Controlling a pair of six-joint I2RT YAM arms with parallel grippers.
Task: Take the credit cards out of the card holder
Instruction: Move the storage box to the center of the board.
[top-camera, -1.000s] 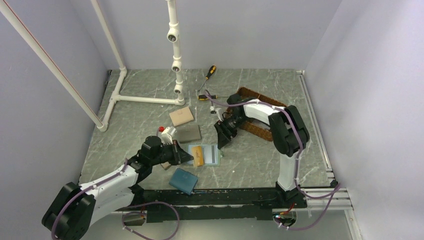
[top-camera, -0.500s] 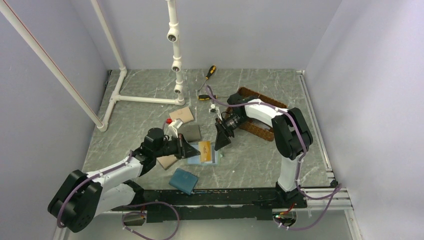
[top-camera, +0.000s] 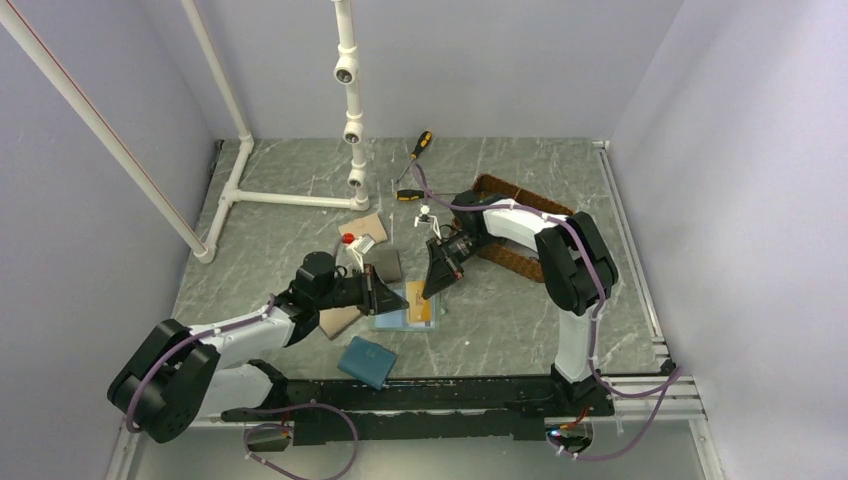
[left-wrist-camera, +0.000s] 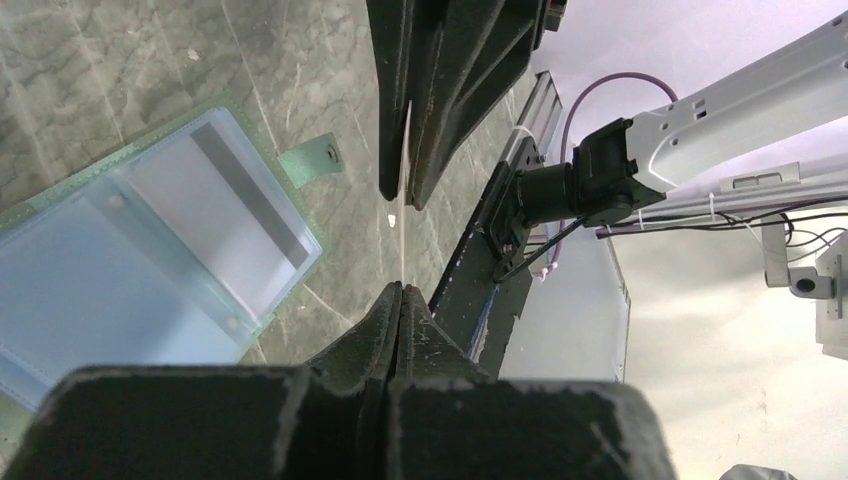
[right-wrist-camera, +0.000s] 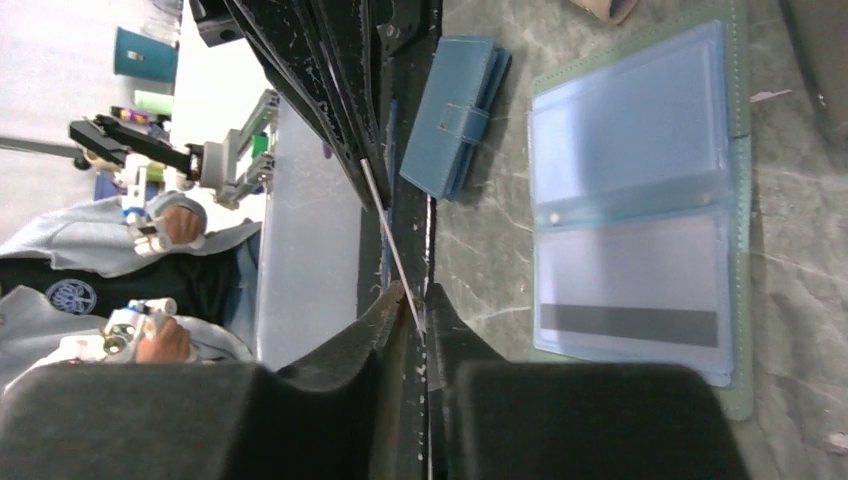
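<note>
Credit card, orange-tan (top-camera: 418, 302): held on edge above the open card holder (top-camera: 392, 321), clear of its pockets. Left gripper (left-wrist-camera: 400, 292): jaws fully closed, pinching one edge of the card. Right gripper (right-wrist-camera: 418, 297): jaws drawn narrow around the opposite edge, a sliver of gap showing (whether they bite yet, cannot tell). The card holder lies flat on the bench (top-camera: 500, 320), pale blue inside up, directly under both jaws; a pale card with a dark stripe (right-wrist-camera: 630, 305) sits in one pocket. Step in hand, by judgement: handover of an extracted card, likely left to right. Next move calls for the right jaws to clamp firmly before the left lets go, then setting the card down apart from the holder.
</note>
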